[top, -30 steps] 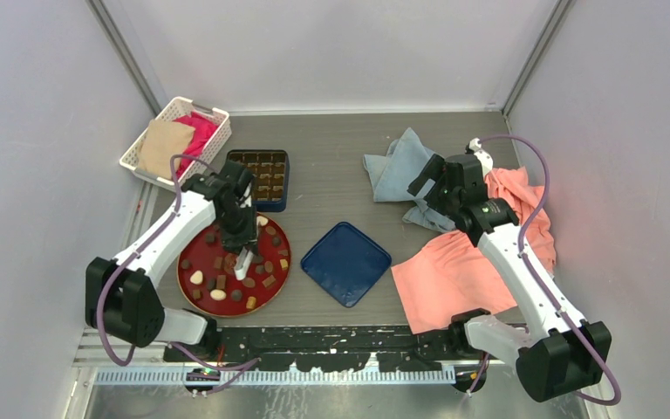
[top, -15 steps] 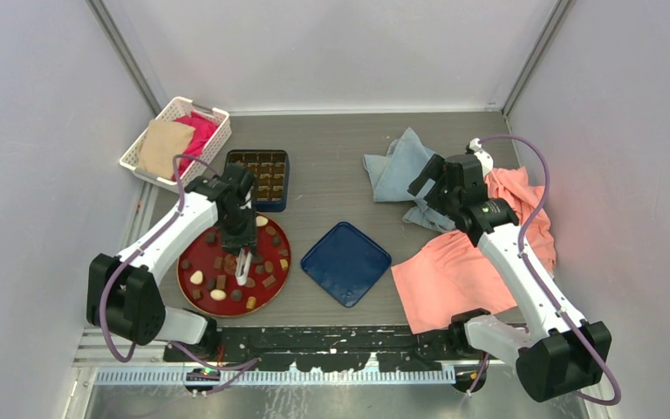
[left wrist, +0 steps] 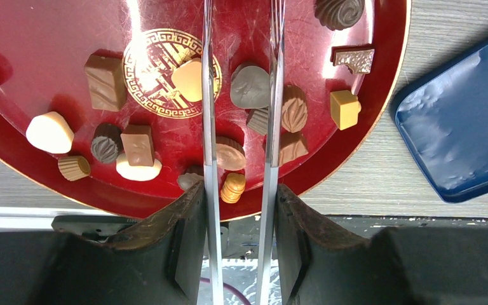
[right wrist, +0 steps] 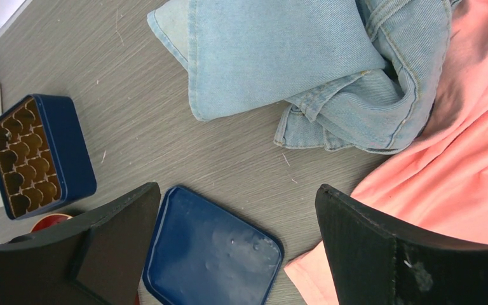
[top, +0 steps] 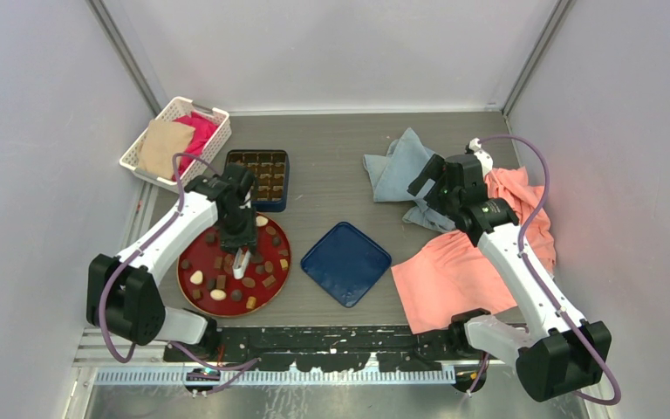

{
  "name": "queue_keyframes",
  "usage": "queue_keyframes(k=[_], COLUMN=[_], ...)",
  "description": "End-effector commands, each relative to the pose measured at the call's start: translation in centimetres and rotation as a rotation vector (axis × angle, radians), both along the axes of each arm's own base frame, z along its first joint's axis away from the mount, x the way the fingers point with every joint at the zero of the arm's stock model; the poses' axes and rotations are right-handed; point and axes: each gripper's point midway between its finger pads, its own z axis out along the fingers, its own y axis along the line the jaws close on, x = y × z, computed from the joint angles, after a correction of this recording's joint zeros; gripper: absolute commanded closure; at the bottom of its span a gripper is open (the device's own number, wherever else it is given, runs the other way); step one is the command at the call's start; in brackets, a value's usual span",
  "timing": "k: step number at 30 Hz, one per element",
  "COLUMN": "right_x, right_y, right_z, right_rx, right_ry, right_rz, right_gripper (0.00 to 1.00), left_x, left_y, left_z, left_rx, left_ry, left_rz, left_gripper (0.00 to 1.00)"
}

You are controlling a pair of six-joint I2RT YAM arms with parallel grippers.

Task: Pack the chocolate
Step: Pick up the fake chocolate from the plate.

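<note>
Several chocolate pieces [top: 227, 278], dark brown, tan and cream, lie loose on the round red plate [top: 266, 292]. In the left wrist view they are spread over the plate [left wrist: 51, 38]; a dark round piece [left wrist: 250, 86] lies between the two metal tongs blades [left wrist: 206, 95]. My left gripper [top: 241, 249] [left wrist: 238, 197] is shut on the tongs above the plate; the tong tips are cut off at the frame's top. The blue box [top: 258, 179] [right wrist: 35, 155] has empty brown cells. My right gripper [top: 427, 188] [right wrist: 236, 190] is open and empty above the table.
A blue lid [top: 346, 263] [left wrist: 464, 140] [right wrist: 210, 254] lies right of the plate. A denim cloth [top: 397, 170] [right wrist: 305, 63] and a salmon cloth [top: 462, 262] [right wrist: 457, 159] lie at the right. A white basket [top: 174, 140] with cloths stands at the far left.
My left gripper and the tongs have shifted slightly over the plate. The right arm has not moved.
</note>
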Motion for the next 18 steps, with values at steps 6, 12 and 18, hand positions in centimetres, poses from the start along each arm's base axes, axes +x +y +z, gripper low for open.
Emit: queue_keyframes(k=[6,12,18], right_x=[0.6,0.5,0.2], right_y=[0.4,0.3,0.0], right_z=[1.6,1.6,1.6], right_rx=[0.034,0.029,0.016], right_ry=[-0.053,-0.055,-0.058], right_rz=[-0.002,-0.004,-0.01], right_gripper=[0.03,0.03,0.03], left_x=[0.5,0.6,0.9], left_y=[-0.1,-0.1,0.1], left_z=[0.8,-0.5,-1.5], left_rx=[0.0,0.014,0.03], left_ry=[-0.028,-0.01,0.002], left_rz=[-0.004,0.007,0.009], left_gripper=[0.59,0.59,0.58])
